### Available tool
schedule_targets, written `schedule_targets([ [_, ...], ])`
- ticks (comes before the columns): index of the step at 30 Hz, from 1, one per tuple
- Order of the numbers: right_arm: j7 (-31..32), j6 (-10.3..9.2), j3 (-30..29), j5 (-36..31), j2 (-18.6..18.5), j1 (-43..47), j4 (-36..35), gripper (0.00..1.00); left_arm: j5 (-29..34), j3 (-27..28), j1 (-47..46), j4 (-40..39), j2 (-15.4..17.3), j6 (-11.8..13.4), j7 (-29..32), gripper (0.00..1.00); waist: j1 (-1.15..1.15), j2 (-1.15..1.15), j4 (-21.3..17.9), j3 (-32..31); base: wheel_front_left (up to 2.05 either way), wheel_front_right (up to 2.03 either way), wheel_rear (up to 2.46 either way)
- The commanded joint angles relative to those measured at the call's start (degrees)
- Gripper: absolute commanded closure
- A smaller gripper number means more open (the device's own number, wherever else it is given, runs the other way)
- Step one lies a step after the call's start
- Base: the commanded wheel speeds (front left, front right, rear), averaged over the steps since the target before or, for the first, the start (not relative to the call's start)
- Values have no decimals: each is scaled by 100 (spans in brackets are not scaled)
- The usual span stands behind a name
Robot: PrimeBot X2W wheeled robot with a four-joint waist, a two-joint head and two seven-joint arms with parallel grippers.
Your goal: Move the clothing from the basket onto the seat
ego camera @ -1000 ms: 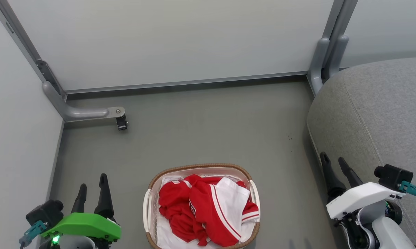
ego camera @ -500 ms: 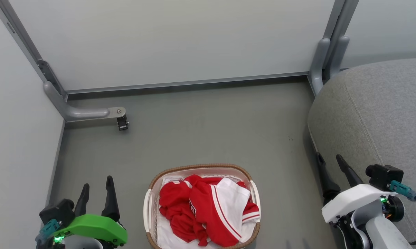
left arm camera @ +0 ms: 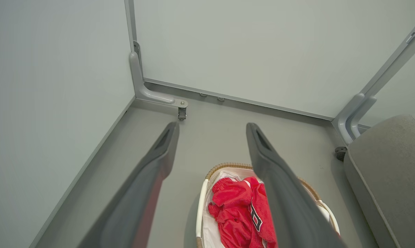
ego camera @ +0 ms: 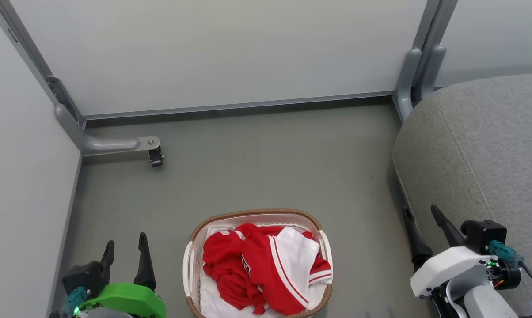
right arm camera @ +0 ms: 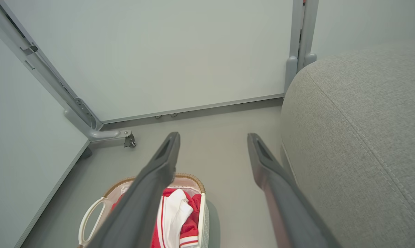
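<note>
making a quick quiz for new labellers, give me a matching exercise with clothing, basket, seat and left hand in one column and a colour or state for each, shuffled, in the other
Column one
1. clothing
2. basket
3. seat
4. left hand

Column two
a. grey woven fabric, nothing lying on it
b. red with white panels, crumpled in a heap
c. open, holding nothing
d. white with a brown woven rim

Pairs: 1-b, 2-d, 3-a, 4-c
</note>
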Motion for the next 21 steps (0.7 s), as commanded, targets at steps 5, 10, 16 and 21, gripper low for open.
schedule_targets([
  [5,-100,1,-52,-354,18,56,-29,0,354,36,68,-27,8,63,-103,0,0,0,-16,0,0,0,0],
  [10,-158,2,-83,-573,50,77,-32,0,561,58,90,-13,1,99,-164,0,0,0,-14,9,0,0,0],
  [16,-232,2,-209,-880,103,111,-105,0,782,79,122,-88,-2,140,-238,0,0,0,6,38,0,0,0],
  [21,-287,1,-323,-1158,159,83,-176,0,888,55,126,-173,-2,204,-288,0,0,0,23,73,0,0,0],
])
